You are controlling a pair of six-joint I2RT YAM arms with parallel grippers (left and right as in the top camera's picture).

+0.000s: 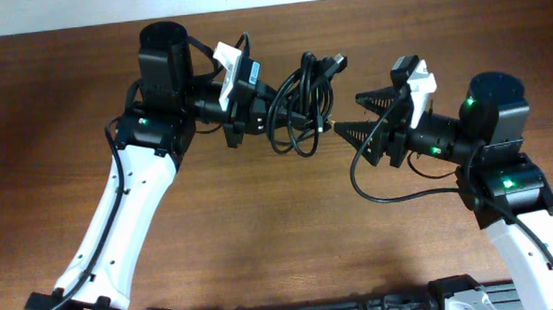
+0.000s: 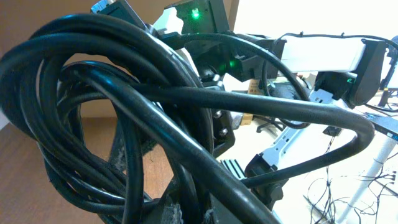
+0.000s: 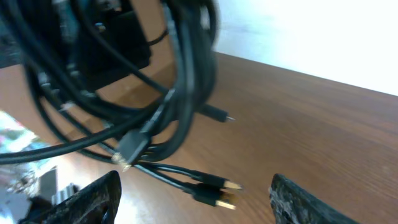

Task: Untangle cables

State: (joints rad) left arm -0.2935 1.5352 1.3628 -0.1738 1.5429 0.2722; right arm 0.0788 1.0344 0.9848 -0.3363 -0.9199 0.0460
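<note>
1. The left gripper was clamped shut on one side of a tangled bundle of thin black cables. It seemed to hold the bundle up off the brown wooden table. In the left wrist view the loops crowded the lens, so the fingers themselves were mostly hidden.
2. The right gripper had its jaws spread wide with nothing between them. It faced the bundle from the opposite side, close by but not touching it.
3. The cables hung between the two grippers, hard against the left one and just short of the right. Several loops were wound through one another.
4. In the right wrist view the loose ends dangled ahead of the open fingers. There were two gold-tipped plugs lowest and nearest, a flat grey connector above them, and a slim small plug farther off. The lowest plugs hung clear of the table.
5. The step in hand looked like the approach for a first pull, with one arm anchoring the knot and the other reaching for a strand. No cord lay apart yet, so the task appeared to be at an early stage.
6. The next move would likely call for the right gripper to advance until a single loose end sat between its fingers. It would then close on that cord alone and draw it away from the anchored side. Catching two strands at once could tighten the tangle.
</note>
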